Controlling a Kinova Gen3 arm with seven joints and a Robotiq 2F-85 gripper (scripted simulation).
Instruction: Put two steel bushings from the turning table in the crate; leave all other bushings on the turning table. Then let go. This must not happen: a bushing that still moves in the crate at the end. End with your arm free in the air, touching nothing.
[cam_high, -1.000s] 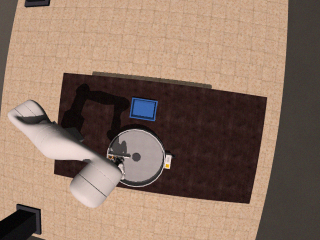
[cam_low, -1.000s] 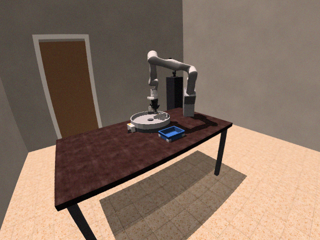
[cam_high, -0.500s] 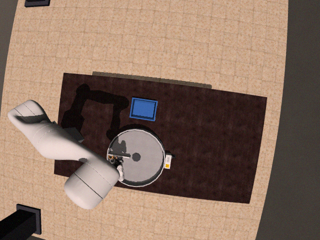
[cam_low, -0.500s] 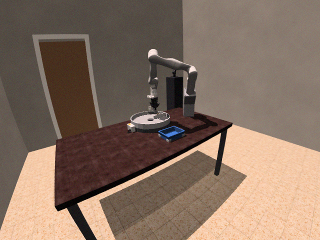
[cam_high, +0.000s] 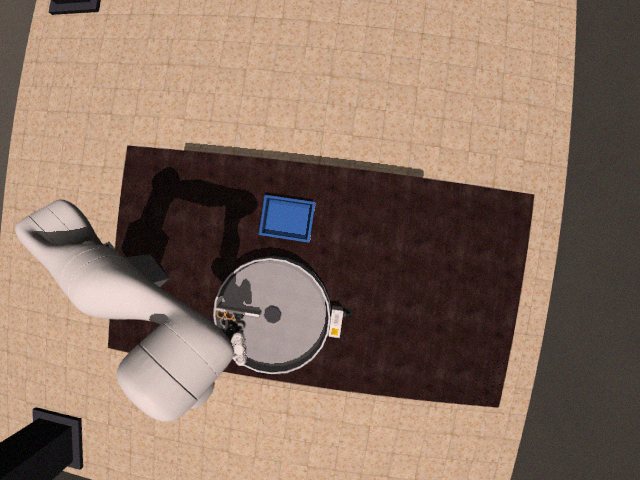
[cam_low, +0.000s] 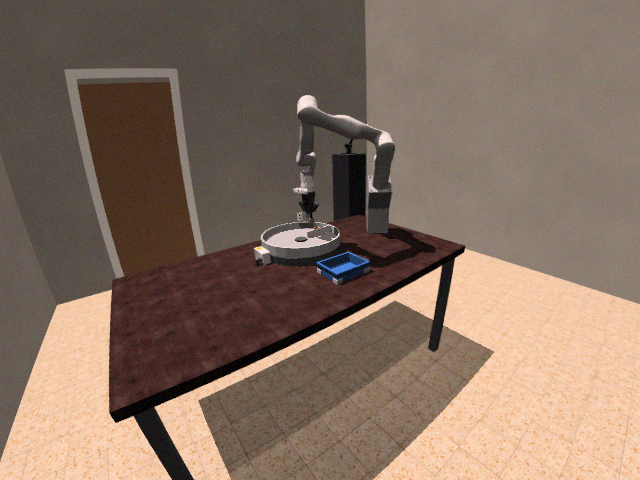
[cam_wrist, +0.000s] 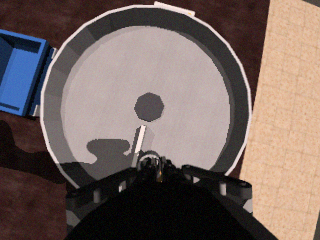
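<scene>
The round grey turning table (cam_high: 272, 314) stands on the dark wooden table; it also shows in the exterior view (cam_low: 299, 240) and fills the wrist view (cam_wrist: 147, 102). My gripper (cam_high: 231, 325) hangs over the table's left rim and is shut on a steel bushing (cam_wrist: 150, 161), a small grey ring seen between the fingers in the wrist view. In the exterior view the gripper (cam_low: 308, 211) is a little above the disc. Two orange bushings (cam_high: 223, 313) lie on the disc next to the gripper. The blue crate (cam_high: 286, 217) stands beside the turning table and looks empty.
A white bar (cam_high: 247, 311) lies on the disc from the rim toward the dark hub. A small control box (cam_high: 336, 322) is fixed to the turning table's far side. The arm's base (cam_low: 378, 209) stands at the table's back edge.
</scene>
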